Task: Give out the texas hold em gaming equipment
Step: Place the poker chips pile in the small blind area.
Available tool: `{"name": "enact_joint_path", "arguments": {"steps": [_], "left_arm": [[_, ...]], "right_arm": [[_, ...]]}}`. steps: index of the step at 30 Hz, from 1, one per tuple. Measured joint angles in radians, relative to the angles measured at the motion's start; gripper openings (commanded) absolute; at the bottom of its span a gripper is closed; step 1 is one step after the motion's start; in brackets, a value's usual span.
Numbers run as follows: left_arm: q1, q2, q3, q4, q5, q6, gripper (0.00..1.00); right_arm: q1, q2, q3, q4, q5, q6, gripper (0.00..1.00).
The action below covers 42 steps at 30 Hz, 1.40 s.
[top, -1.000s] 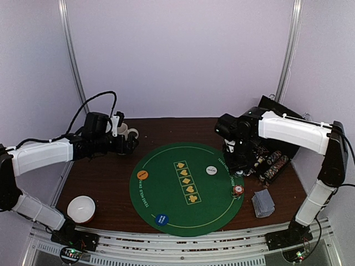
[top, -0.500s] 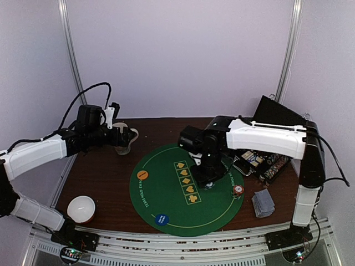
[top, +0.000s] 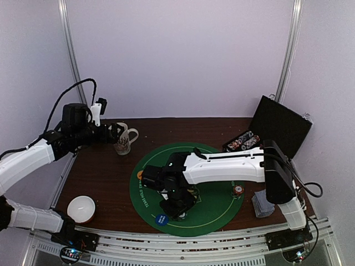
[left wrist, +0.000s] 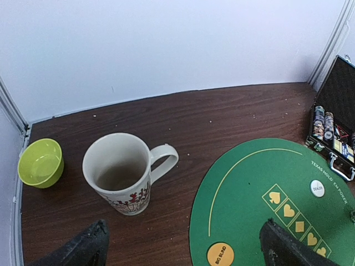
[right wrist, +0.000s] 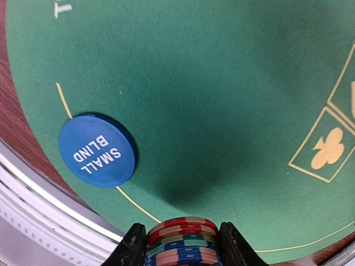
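My right gripper (right wrist: 180, 244) is shut on a short stack of striped poker chips (right wrist: 183, 235) and holds it just above the green mat (right wrist: 222, 83), beside the blue SMALL BLIND button (right wrist: 97, 150). In the top view this gripper (top: 178, 208) is over the mat's near edge, next to the blue button (top: 161, 219). My left gripper (left wrist: 183, 252) is open and empty, back from the patterned mug (left wrist: 119, 174). The orange BIG BLIND button (left wrist: 220, 255) and the white DEALER button (left wrist: 317, 188) lie on the mat. A small chip stack (top: 238, 190) and grey-blue cards (top: 262, 203) lie at the right.
An open black chip case (top: 277, 130) stands at the back right. A white bowl (top: 82, 208) sits at the near left, and a green bowl (left wrist: 40, 162) at the far left beside the mug (top: 123, 139). My right arm (top: 222, 166) stretches across the mat.
My right arm has swung from the chip case across the mat to its near-left edge by the blue button. My left arm has drawn back to the left, away from the mug.
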State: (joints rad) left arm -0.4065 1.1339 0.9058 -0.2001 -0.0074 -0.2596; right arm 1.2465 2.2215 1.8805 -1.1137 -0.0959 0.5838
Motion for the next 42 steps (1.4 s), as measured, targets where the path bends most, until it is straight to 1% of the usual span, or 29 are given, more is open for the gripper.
{"name": "enact_joint_path", "arguments": {"steps": [10, 19, 25, 28, 32, 33, 37, 42], "left_arm": [[0.000, -0.012, -0.014, -0.005, 0.000, 0.007, 0.98], [0.001, -0.012, -0.014, -0.005, -0.001, 0.008, 0.98], [0.001, -0.012, -0.014, -0.006, -0.001, 0.008, 0.98], [0.001, -0.012, -0.014, -0.006, -0.001, 0.008, 0.98], [0.001, -0.011, -0.014, -0.006, -0.001, 0.008, 0.98], [0.001, -0.011, -0.014, -0.006, 0.000, 0.008, 0.98], [0.001, -0.010, -0.014, -0.006, 0.000, 0.008, 0.98], [0.001, -0.010, -0.014, -0.006, -0.001, 0.012, 0.98]], "right_arm": [[0.037, 0.039, 0.000, -0.009, 0.000, 0.013, 0.00], [0.037, 0.071, 0.002, -0.023, 0.010, -0.014, 0.00], [0.034, 0.104, 0.058, -0.045, 0.037, -0.032, 0.00], [0.034, 0.117, 0.079, -0.063, 0.040, -0.040, 0.20], [0.034, 0.117, 0.079, -0.063, 0.044, -0.046, 0.36], [0.034, 0.117, 0.079, -0.063, 0.044, -0.047, 0.38], [0.032, 0.119, 0.081, -0.063, 0.047, -0.056, 0.40], [0.031, 0.126, 0.093, -0.067, 0.051, -0.061, 0.50]]}}
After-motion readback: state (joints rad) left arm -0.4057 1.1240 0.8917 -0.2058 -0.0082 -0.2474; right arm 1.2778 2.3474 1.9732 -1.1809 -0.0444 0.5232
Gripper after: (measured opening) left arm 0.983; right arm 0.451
